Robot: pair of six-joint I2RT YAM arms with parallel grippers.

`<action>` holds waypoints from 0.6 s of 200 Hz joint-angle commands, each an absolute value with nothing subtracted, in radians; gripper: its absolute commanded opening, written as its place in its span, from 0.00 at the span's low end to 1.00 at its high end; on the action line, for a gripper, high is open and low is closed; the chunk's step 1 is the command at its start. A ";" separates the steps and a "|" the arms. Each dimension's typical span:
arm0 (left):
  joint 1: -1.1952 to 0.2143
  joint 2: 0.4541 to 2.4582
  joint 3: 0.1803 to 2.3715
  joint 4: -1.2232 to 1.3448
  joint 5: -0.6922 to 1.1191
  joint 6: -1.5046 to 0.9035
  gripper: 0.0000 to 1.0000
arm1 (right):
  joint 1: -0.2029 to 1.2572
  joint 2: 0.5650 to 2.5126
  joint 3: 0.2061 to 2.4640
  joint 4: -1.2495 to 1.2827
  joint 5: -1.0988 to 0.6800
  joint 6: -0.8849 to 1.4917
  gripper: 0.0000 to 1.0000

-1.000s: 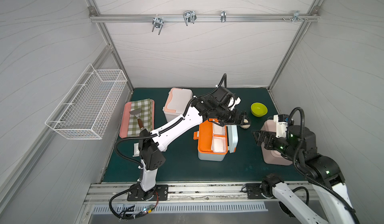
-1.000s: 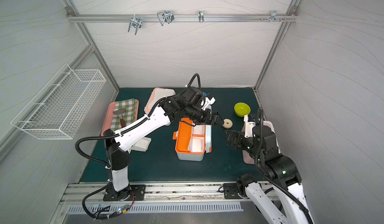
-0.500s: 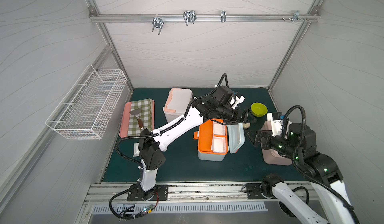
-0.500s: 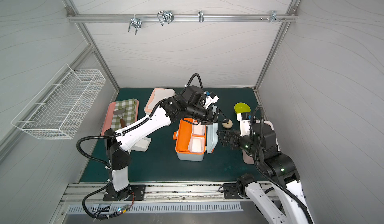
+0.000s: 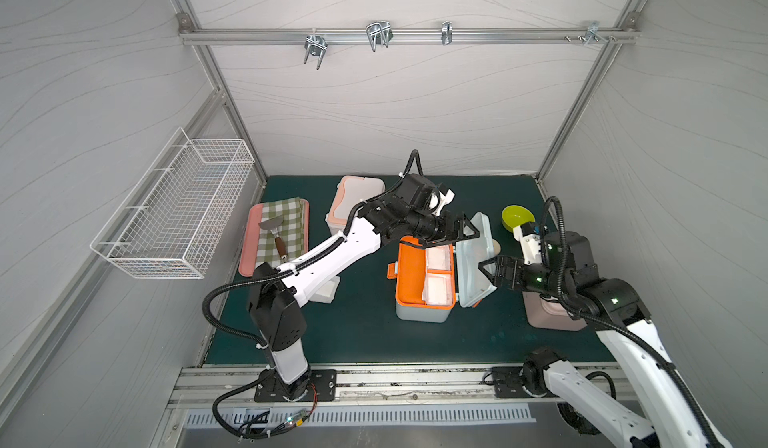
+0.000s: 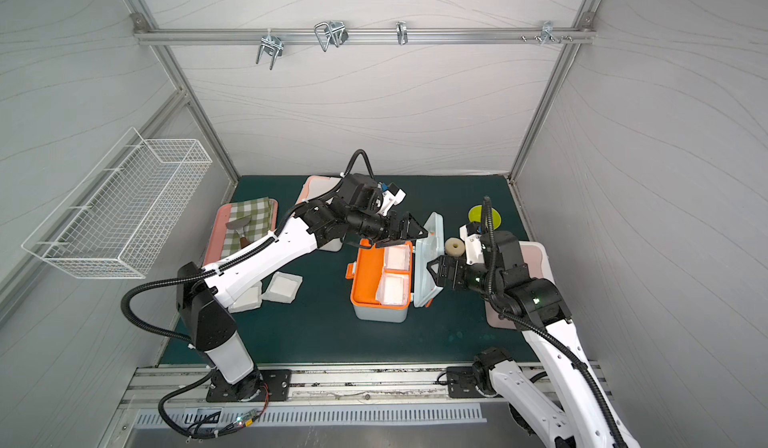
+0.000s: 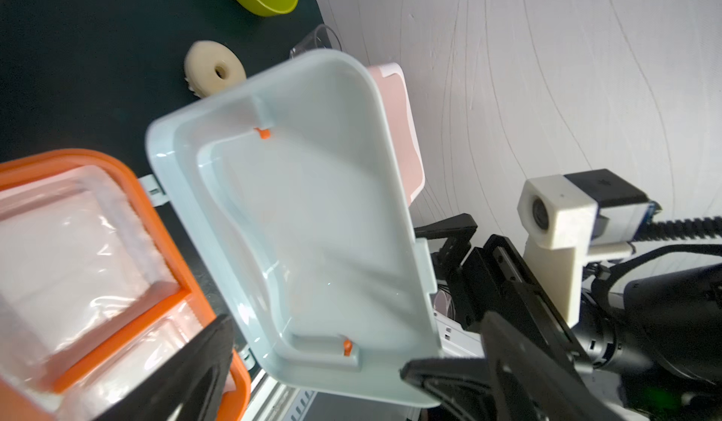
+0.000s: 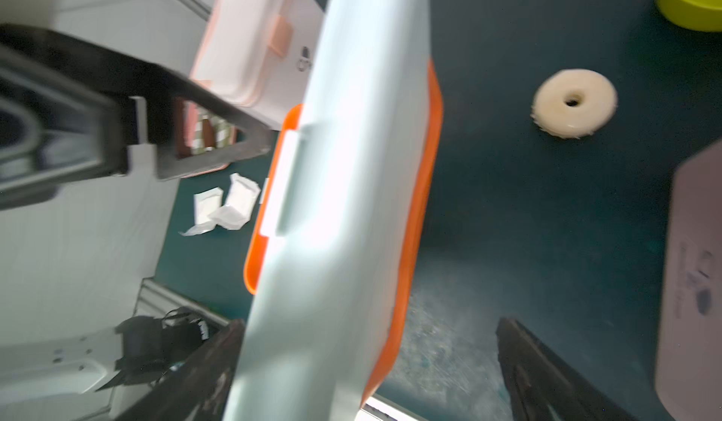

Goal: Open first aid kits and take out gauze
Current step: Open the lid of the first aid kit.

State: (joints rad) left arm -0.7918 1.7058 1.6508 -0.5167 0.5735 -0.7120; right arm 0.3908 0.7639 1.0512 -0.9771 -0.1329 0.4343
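Gauze packets (image 5: 436, 292), 2 of them, lie in the orange-rimmed tray (image 5: 409, 267) of the open light blue first aid kit (image 5: 419, 313), mid-mat (image 6: 316, 342). More gauze pads (image 6: 284, 288) lie loose beside the left arm (image 6: 257, 259). The kit's lid (image 5: 473, 259) stands upright. The right gripper (image 5: 488, 275), jaws wide and empty, straddles the lid's edge; whether it touches is blurred. Bracing the lid there would stop it dropping. The left gripper (image 5: 457, 236), fully spread and holding nothing, hovers over the tray's far end; it should descend and pinch 1 wrapper edge. Farthest, the white-and-peach kit (image 5: 353, 200) is closed.
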 commanded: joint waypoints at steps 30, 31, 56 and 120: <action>-0.782 1.611 1.570 -0.626 0.361 -0.607 0.99 | 0.387 0.784 1.168 -1.171 0.083 0.501 0.99; -0.782 1.610 1.570 -0.630 0.357 -0.605 0.99 | 0.387 0.784 1.170 -1.172 0.083 0.501 0.99; -0.784 1.584 1.555 -0.710 0.260 -0.561 0.99 | 0.385 0.783 1.226 -1.157 0.014 0.488 0.99; -0.784 1.526 1.511 -0.851 0.077 -0.499 0.96 | 0.379 0.776 1.178 -0.993 -0.301 0.422 0.99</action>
State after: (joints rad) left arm -0.7841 1.5600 1.5177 -0.7963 0.1699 -0.5415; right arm 0.3847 0.7811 1.2236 -1.0760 -0.1295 0.4530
